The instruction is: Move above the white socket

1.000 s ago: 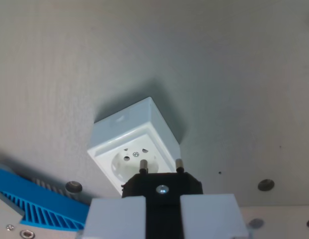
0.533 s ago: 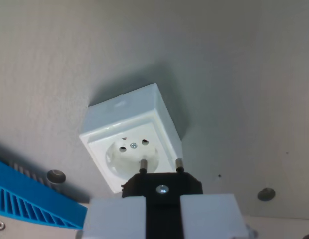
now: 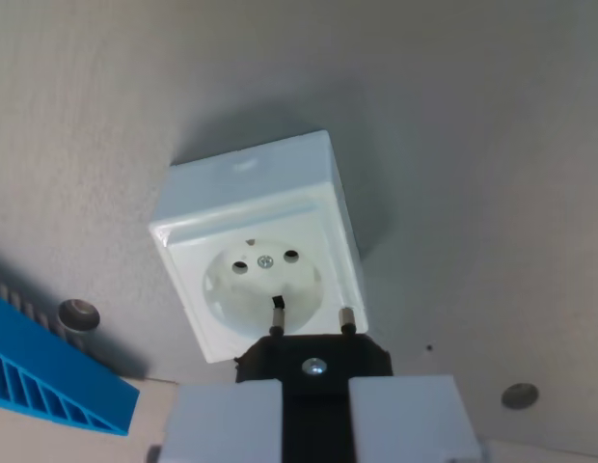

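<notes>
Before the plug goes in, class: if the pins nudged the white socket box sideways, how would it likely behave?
The white socket looks like a rigid moulded box, so it probably would not flex. Its broad, squat shape suggests sliding rather than tipping. No fixing to the table is visible, so it may be light enough to shift when the black plug in the gripper presses on it.

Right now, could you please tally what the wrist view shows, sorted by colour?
White: 1, the white socket
Black: 1, the black plug held in the gripper
Blue: 1, the blue ribbed part
Silver: 2, the round metal fasteners
Total: 5
</notes>
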Robot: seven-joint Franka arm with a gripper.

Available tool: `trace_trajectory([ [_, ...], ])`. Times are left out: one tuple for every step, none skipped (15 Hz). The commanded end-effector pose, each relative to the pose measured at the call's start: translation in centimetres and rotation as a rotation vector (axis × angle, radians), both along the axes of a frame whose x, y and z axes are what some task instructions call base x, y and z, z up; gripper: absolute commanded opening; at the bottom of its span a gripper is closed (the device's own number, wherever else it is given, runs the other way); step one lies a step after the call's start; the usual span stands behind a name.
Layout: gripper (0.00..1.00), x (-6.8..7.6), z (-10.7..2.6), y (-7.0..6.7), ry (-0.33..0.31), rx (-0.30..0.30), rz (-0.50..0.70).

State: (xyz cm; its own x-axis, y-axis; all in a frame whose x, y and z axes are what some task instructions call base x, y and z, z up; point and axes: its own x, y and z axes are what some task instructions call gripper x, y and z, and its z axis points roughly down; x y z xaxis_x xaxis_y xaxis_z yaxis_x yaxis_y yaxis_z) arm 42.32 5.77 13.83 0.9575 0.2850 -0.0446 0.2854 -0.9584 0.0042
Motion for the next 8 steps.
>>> trace_trajectory([
  [0.00, -1.3, -0.4, 0.2, -0.138, -0.022, 0.175],
  [0.00, -1.4, -0.6, 0.2, -0.134, -0.023, 0.180],
  [0.00, -1.5, -0.8, 0.3, -0.134, -0.024, 0.184],
  [0.00, -1.7, -1.1, 0.4, -0.133, -0.024, 0.188],
  [0.00, -1.8, -1.3, 0.4, -0.131, -0.026, 0.190],
  [0.00, -1.9, -1.5, 0.4, -0.131, -0.027, 0.192],
  [0.00, -2.0, -1.7, 0.5, -0.129, -0.026, 0.195],
  [0.00, -2.1, -1.9, 0.5, -0.127, -0.028, 0.192],
])
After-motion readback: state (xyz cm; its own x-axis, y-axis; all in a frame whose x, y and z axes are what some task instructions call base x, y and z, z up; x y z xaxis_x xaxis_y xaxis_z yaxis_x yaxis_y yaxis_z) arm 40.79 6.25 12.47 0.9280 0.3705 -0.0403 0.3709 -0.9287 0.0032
